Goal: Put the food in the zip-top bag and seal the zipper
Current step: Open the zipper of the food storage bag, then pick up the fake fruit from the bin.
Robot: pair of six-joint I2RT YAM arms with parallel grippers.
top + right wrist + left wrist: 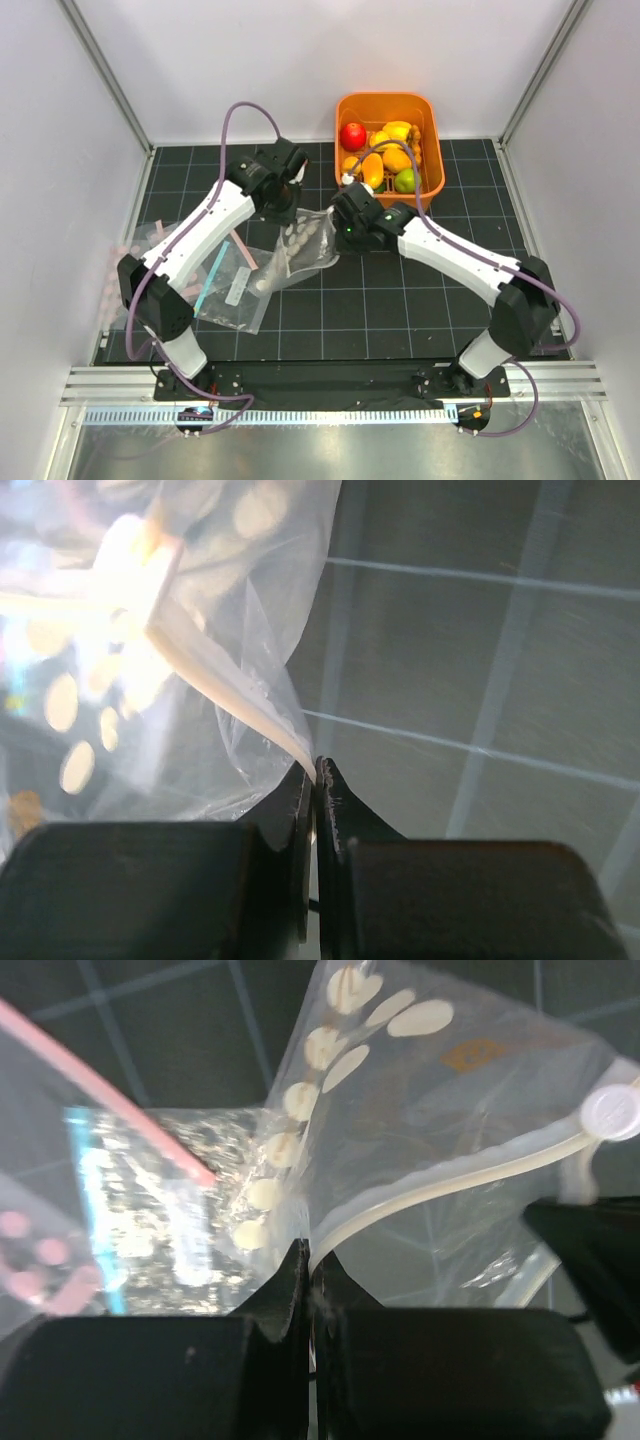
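Observation:
The zip-top bag [305, 240], clear with white dots, hangs crumpled between my two grippers over the dark mat. My left gripper [284, 207] is shut on its mouth edge; in the left wrist view the zipper [450, 1185] runs straight into the closed left gripper [310, 1257]. From the other side my right gripper [341, 218] is shut on the same strip. The right wrist view shows the zipper [230, 685] ending between the tips of the right gripper [317, 770]. The food sits in the orange basket [385, 98]: red apple [352, 135], yellow pepper [398, 131], mango [372, 168], green lime [405, 181].
A clear bag with a teal strip and white label [225, 290] lies flat left of the dotted bag, with another bag's pink zipper edge across it. A pink-dotted bag [130, 255] lies at the mat's left edge. White walls enclose the table.

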